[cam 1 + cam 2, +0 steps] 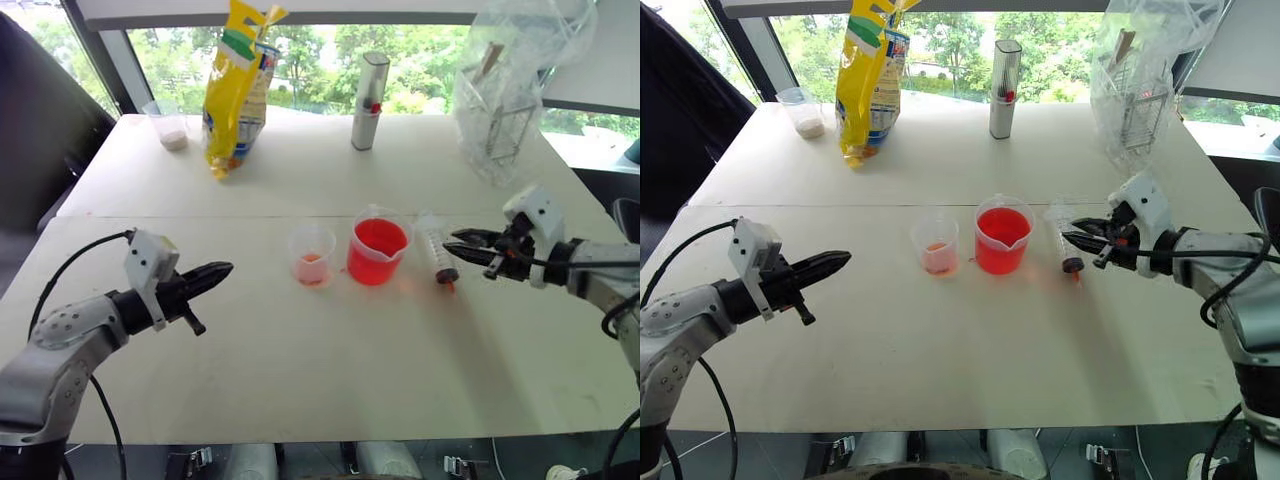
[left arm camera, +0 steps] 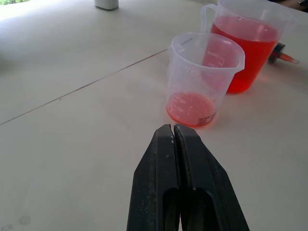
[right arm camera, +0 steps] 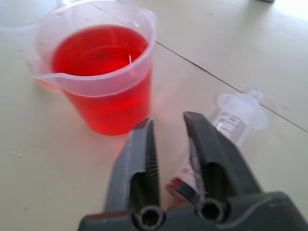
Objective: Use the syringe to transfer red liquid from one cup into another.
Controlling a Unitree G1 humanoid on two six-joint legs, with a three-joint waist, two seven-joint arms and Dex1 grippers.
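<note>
Plainly the syringe (image 1: pixel 437 250) lies flat on the bench just right of the red beaker (image 1: pixel 378 250), long axis running from the far edge toward the near edge, orange tip nearest the robot; the right gripper (image 1: pixel 459 244) – fingers parted, nothing held – sits just beside its barrel, pointing left across it. By my reading the right arm is nearer; the left gripper (image 1: pixel 218 271), fingers pressed together, hangs well apart, left of the small cup (image 1: pixel 312 255).

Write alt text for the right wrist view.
The right gripper, its two black fingers parted, hovers over a clear syringe lying on the pale table. Beside it stands a spouted clear beaker mostly full of red liquid.
</note>
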